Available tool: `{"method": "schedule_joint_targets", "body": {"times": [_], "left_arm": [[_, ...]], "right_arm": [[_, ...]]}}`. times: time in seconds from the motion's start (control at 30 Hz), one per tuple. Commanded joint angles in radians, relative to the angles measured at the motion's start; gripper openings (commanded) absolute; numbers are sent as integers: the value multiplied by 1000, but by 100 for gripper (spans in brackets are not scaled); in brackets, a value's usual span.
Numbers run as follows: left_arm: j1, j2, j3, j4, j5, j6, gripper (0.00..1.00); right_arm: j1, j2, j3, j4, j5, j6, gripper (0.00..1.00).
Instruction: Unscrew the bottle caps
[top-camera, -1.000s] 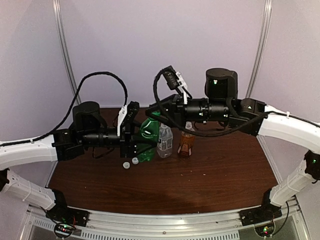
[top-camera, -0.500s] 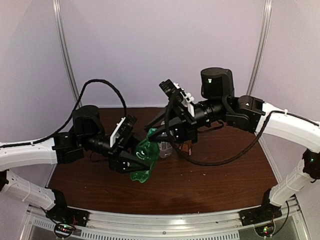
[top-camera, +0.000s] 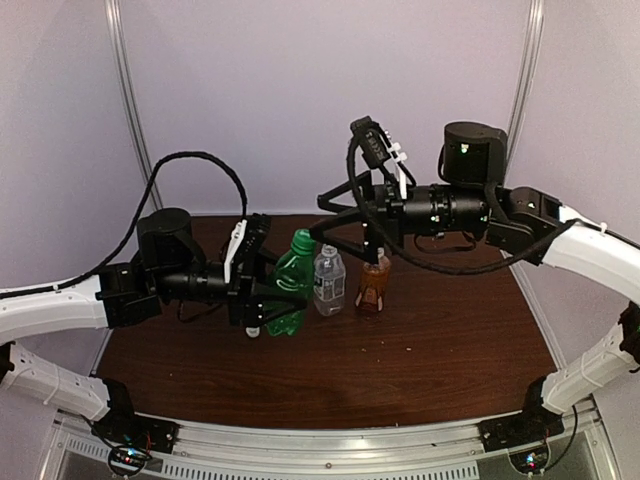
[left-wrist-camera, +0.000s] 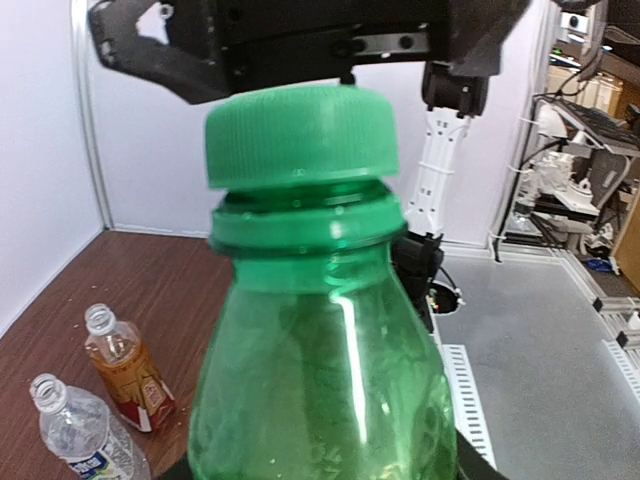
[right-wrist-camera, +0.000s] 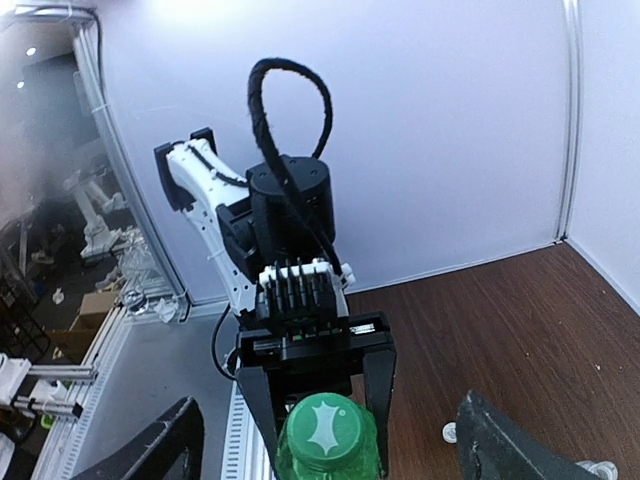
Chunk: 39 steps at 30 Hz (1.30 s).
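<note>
While the left gripper (top-camera: 284, 291) is clenched around the body of the green bottle (top-camera: 296, 266), we see from above that the bottle is held upright above the table (top-camera: 420, 360) at the left end of the row, its green cap (top-camera: 302, 238) on. Just right of it stands the clear bottle (top-camera: 328, 283), then the amber bottle (top-camera: 371, 287), both with bare necks. The right gripper (top-camera: 322, 213) hangs above the row with its fingers spread, just right of the green cap and apart from it.

From the left wrist, the green bottle fills the middle of the view, the green cap seated on its neck. The right gripper's dark fingers sit just above the cap, released. The amber bottle and the clear bottle stand low on the left, uncapped.

From the right wrist, we look down on the top of the green cap between two wide-apart fingers (right-wrist-camera: 152, 452). The left gripper grasps the bottle below the cap. Two white caps (right-wrist-camera: 450, 432) lie on the table at lower right.
</note>
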<state>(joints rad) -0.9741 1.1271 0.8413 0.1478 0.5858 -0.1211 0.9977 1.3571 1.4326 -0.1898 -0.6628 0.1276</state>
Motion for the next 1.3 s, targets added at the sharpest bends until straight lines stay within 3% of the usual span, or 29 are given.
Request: {"method": "schedule_joint_targets", "body": {"times": [0.0, 0.23, 0.4, 0.8, 1.03, 1.27], "left_arm": [[4, -8, 28, 18, -198, -16, 9], [-2, 6, 36, 48, -311, -52, 9], [-7, 30, 50, 44, -314, -56, 9], [-8, 37, 48, 35, -324, -44, 9], [-10, 30, 44, 29, -329, -38, 8], [-11, 22, 40, 21, -316, -21, 8]], "right_arm": [[23, -18, -17, 45, 260, 105, 88], [66, 37, 22, 16, 509, 197, 88], [71, 78, 44, 12, 488, 208, 81], [73, 95, 43, 35, 447, 204, 54], [73, 100, 44, 42, 426, 199, 33], [73, 83, 26, 61, 400, 167, 2]]}}
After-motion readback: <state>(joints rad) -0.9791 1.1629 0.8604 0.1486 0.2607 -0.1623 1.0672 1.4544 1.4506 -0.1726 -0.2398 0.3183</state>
